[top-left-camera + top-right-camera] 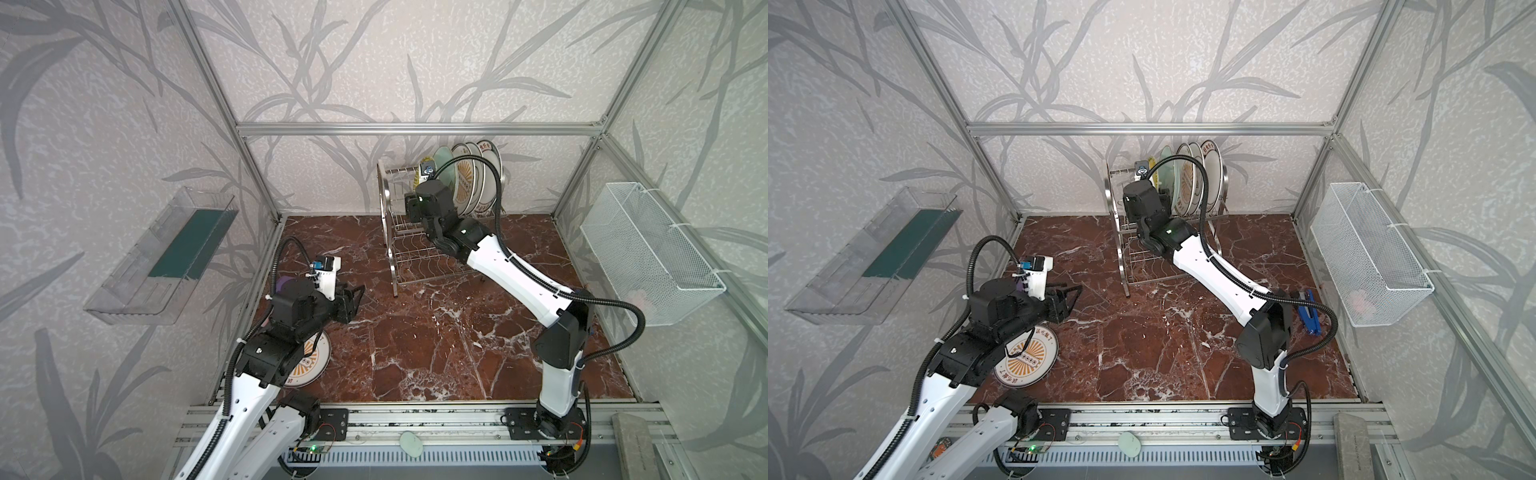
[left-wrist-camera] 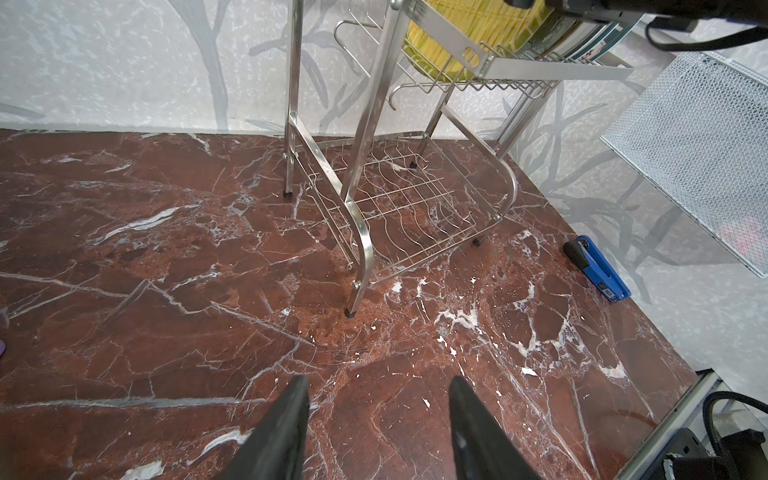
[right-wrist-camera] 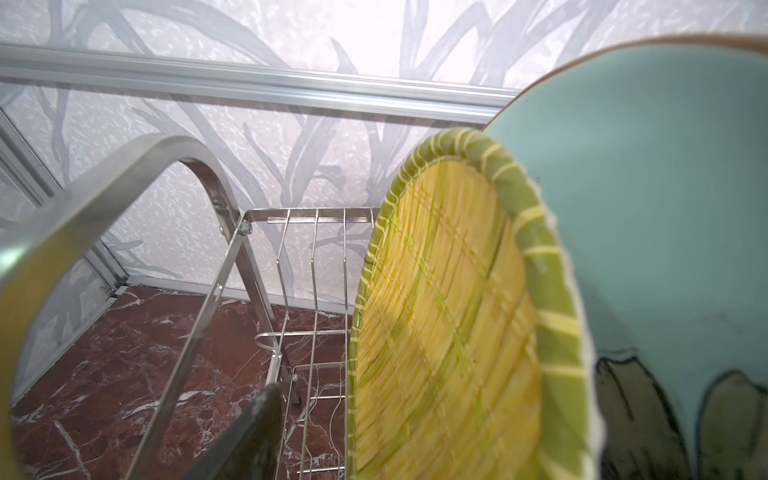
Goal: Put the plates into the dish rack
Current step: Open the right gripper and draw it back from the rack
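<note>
While upright in the dish rack [image 1: 419, 266], 5 plates [image 1: 467, 178] (right gripper [image 3: 266, 432] parted, left gripper [image 2: 379, 380] wide)

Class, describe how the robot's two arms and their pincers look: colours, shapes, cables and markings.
Both the left arm and right arm have smooth white link shells with chunky black joint housings. A ribbed black cable loops along each. A small green light glows on the right arm. The left pincer has two dark, tapering fingers.
</note>
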`<move>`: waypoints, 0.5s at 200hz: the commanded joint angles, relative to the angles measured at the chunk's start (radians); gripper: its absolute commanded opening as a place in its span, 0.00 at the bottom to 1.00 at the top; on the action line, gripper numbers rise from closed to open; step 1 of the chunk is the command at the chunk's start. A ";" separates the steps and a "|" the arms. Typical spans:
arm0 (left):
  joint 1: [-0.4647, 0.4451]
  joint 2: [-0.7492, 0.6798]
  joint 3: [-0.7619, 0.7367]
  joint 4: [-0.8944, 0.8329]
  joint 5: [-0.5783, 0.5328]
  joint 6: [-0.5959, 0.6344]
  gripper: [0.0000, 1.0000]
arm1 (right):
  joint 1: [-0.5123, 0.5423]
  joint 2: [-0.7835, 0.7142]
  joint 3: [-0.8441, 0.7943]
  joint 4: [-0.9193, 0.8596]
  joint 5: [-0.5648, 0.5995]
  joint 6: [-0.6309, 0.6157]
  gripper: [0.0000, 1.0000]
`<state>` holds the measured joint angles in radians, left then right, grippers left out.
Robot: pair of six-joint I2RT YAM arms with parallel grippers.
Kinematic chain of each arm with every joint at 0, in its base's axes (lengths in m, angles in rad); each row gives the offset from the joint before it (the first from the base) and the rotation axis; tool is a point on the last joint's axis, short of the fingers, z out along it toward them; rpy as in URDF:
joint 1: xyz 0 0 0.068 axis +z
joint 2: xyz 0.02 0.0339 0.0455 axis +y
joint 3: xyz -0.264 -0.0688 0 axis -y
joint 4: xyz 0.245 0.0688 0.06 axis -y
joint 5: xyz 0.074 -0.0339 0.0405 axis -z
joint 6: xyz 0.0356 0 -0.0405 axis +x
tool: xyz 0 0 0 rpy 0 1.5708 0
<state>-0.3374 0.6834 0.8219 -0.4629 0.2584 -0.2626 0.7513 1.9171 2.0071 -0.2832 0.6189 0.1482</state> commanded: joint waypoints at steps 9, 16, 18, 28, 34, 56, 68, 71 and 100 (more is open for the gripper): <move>0.010 0.004 0.000 0.003 0.010 0.000 0.53 | -0.006 -0.068 0.027 0.046 0.002 -0.025 0.76; 0.011 0.007 0.002 0.001 0.011 0.000 0.53 | -0.004 -0.072 0.026 0.050 0.001 -0.027 0.76; 0.012 0.007 0.002 0.001 0.012 0.000 0.53 | -0.004 -0.072 0.026 0.052 0.001 -0.028 0.76; 0.014 0.008 0.002 0.000 0.012 0.000 0.53 | -0.004 -0.077 0.028 0.054 -0.005 -0.033 0.77; 0.015 0.010 0.003 -0.002 0.009 -0.001 0.53 | -0.004 -0.082 0.028 0.056 -0.009 -0.037 0.77; 0.020 0.008 0.005 -0.011 -0.009 -0.001 0.53 | 0.000 -0.097 0.025 0.059 -0.020 -0.054 0.78; 0.021 0.008 0.004 -0.011 -0.015 -0.003 0.53 | 0.003 -0.107 0.022 0.065 -0.021 -0.061 0.78; 0.021 0.008 0.005 -0.011 -0.016 -0.003 0.53 | 0.005 -0.110 0.020 0.068 -0.021 -0.065 0.78; 0.026 0.010 0.001 -0.010 -0.023 -0.012 0.53 | 0.015 -0.149 -0.008 0.112 -0.033 -0.097 0.82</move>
<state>-0.3191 0.6964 0.8219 -0.4633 0.2527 -0.2661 0.7567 1.8400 2.0045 -0.2344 0.5922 0.0910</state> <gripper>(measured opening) 0.532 0.809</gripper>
